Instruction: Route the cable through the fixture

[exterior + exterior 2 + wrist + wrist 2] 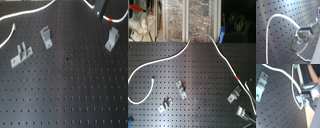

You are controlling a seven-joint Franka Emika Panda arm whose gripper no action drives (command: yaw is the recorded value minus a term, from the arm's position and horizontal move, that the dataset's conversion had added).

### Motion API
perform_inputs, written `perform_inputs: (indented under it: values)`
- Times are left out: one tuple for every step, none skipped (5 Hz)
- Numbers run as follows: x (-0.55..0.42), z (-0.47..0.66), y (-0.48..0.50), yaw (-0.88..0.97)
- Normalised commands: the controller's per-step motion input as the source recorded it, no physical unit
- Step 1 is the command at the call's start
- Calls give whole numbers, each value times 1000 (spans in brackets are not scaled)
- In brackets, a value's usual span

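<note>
The white cable (173, 54) runs in a long loop across the black perforated board; it also shows at the first exterior view's top left (22, 14). Its red band (238, 78) lies near the second exterior view's right edge and shows in the first exterior view (108, 20). My gripper (303, 35) is shut on the cable a short way from the red band (300, 57), well above the board. In the second wrist view the cable (293, 81) passes between the fingers (303, 98). A metal fixture (111, 39) stands close by the gripper (102, 5).
Two more metal fixtures stand on the board (70, 90): one at the first exterior view's left (21, 54), one beside it (46, 36). They show in the second exterior view (164, 106) (181, 89). Shelves with clutter (178, 20) lie beyond the board.
</note>
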Motion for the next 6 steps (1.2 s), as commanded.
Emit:
perform_inputs:
  values:
    - [2,0,-4,-6]
    - [-6,260,0,-423]
    - [-35,274,30,-334]
    - [-66,324,100,-417]
    - [-137,322,54,-471]
    - [-339,271,-80,-443]
